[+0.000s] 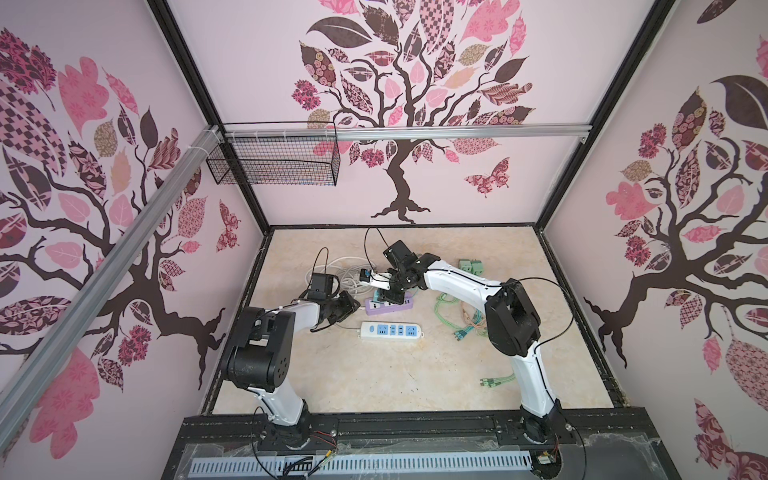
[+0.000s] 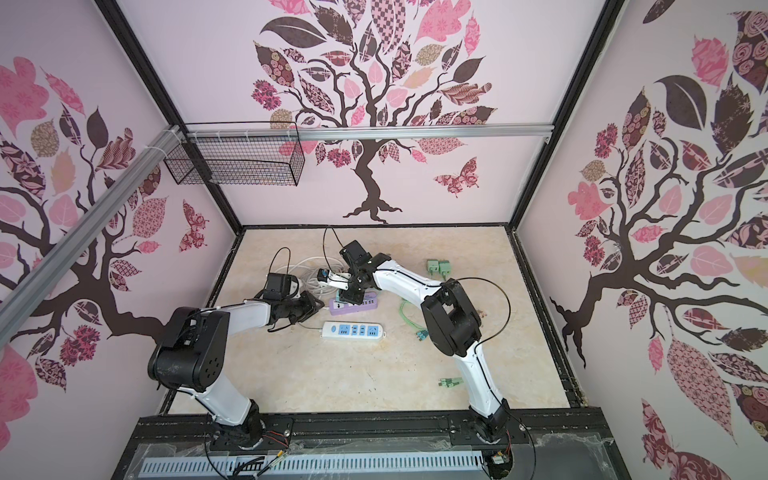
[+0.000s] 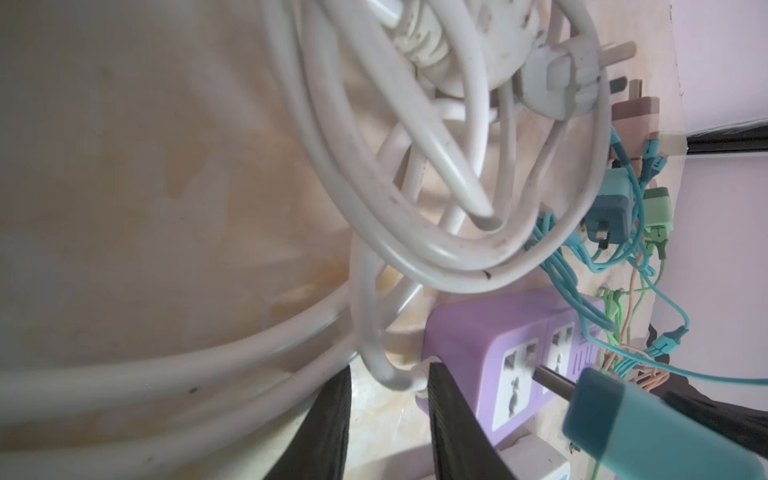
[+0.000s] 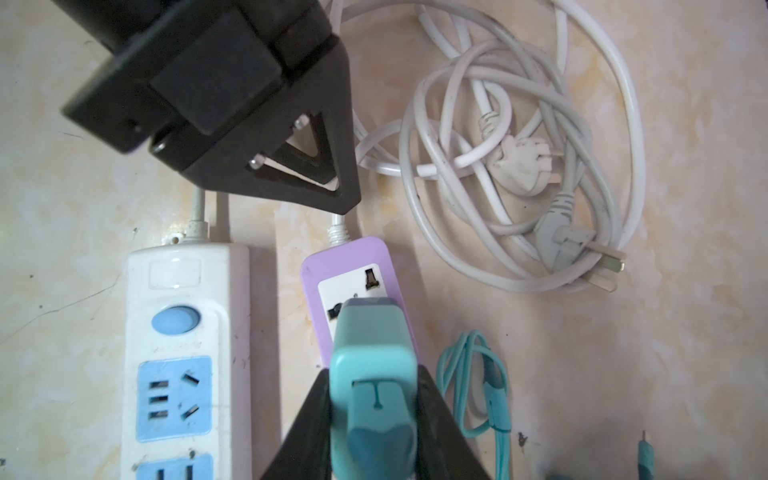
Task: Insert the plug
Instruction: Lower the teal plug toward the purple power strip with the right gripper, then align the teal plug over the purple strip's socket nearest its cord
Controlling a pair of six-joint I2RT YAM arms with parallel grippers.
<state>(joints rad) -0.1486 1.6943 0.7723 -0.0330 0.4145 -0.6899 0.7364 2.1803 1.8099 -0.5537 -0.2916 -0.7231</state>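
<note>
Toward the middle of the bench (image 1: pixel 374 374), somewhat nearer its back edge than its front, the purple power strip (image 4: pixel 353 266) lay with its long axis roughly parallel to that edge, beside the white power strip (image 4: pixel 187 332). The right hand (image 4: pixel 372 374) was clamped on the teal plug (image 4: pixel 374 345), holding it directly over the end socket (image 3: pixel 519 386) nearest the cord. One dark pin (image 3: pixel 548 378) reached the socket face, seemingly not seated. The way in therefore ran straight along the pins, down into the strip. The left hand (image 3: pixel 390 370) straddled the strip's cord stub (image 3: pixel 419 374), jaws narrowly apart and not visibly pinching it, probably there to steady the strip.
</note>
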